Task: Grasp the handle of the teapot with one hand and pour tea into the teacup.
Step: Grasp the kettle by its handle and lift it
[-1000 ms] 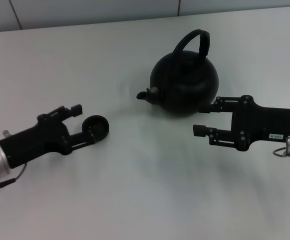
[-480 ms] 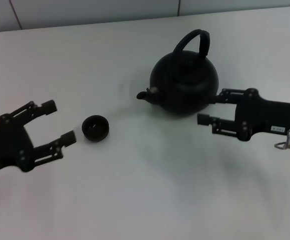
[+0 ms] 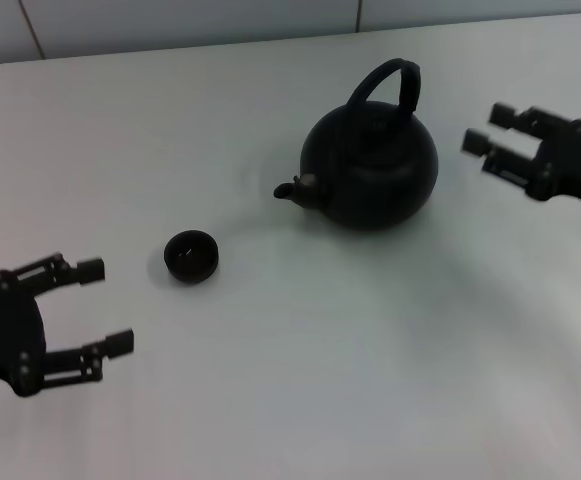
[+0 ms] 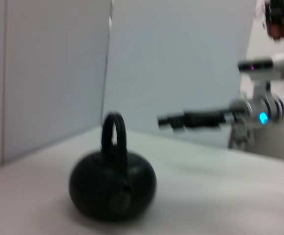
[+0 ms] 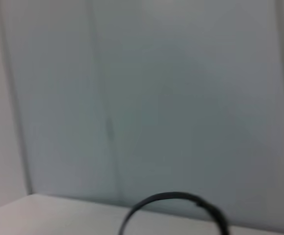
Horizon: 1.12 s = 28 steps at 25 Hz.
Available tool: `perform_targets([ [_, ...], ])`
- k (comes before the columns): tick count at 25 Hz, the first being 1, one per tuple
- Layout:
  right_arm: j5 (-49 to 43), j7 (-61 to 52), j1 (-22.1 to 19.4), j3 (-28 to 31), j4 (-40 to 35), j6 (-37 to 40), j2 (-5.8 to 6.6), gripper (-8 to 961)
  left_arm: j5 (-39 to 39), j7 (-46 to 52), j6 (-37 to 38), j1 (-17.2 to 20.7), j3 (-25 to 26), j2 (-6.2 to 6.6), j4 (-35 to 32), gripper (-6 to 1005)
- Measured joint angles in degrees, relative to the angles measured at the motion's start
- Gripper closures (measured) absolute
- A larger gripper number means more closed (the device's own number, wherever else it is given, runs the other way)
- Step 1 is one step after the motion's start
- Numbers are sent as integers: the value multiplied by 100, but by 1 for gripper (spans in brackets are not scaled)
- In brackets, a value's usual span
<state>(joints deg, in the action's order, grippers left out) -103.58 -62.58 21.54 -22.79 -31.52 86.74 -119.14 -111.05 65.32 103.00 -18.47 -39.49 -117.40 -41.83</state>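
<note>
The matte-black teapot (image 3: 370,170) stands upright at the table's middle back, spout pointing left, its arched handle (image 3: 385,78) free. The small dark teacup (image 3: 190,256) sits upright to the front left of the spout. My left gripper (image 3: 105,305) is open and empty, raised at the front left, apart from the teacup. My right gripper (image 3: 487,128) is open and empty, to the right of the teapot at handle height, not touching it. The left wrist view shows the teapot (image 4: 112,183) and the right arm (image 4: 205,117) behind it. The right wrist view shows only the handle's top (image 5: 176,199).
The white table (image 3: 300,380) meets a grey panelled wall (image 3: 190,20) at the back. The white part with a blue light (image 4: 264,117) in the left wrist view is my right arm.
My left gripper has let the teacup go and drawn back toward the front left. My right gripper has moved away from the teapot's lower right side, up and to the right.
</note>
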Motion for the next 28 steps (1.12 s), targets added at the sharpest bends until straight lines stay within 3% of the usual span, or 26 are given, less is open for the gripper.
perform_targets([
  [11, 257, 326, 97, 28, 408, -803, -6, 374, -779, 219, -64, -199, -14, -66, -198, 138],
  [28, 990, 1227, 654, -28, 1265, -1468, -11, 396, -812, 226, -254, -253, 6, -63, -152, 139],
])
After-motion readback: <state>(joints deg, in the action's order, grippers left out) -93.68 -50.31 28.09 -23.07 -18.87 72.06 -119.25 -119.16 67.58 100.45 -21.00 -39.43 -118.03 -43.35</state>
